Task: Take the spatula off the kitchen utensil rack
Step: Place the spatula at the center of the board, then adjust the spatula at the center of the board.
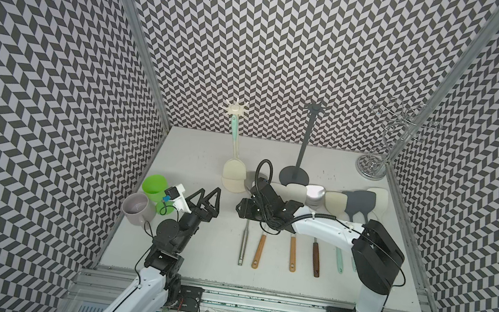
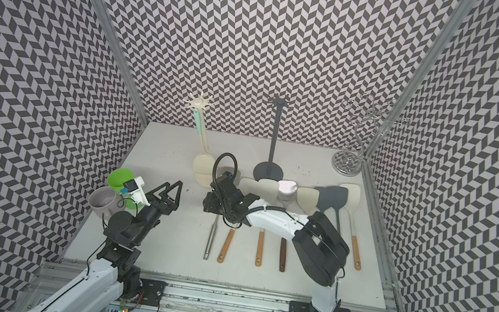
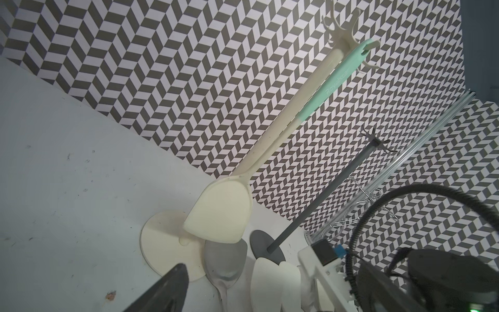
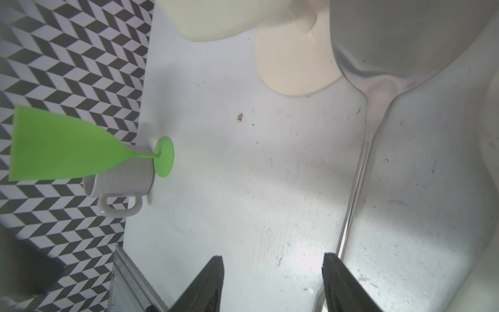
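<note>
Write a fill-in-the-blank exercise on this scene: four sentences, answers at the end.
The utensil rack holding the hanging spatula is ____ in colour.
The dark grey rack holds ____ utensils.
The goblet beside the grey mug is ____.
The right tool has its jaws ____, with nothing between them.
Answers: cream; no; green; open.

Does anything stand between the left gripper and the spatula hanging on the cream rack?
Nothing visible. Only bare table lies between the left gripper and the spatula; the right gripper hovers aside, over the metal spatula.
</note>
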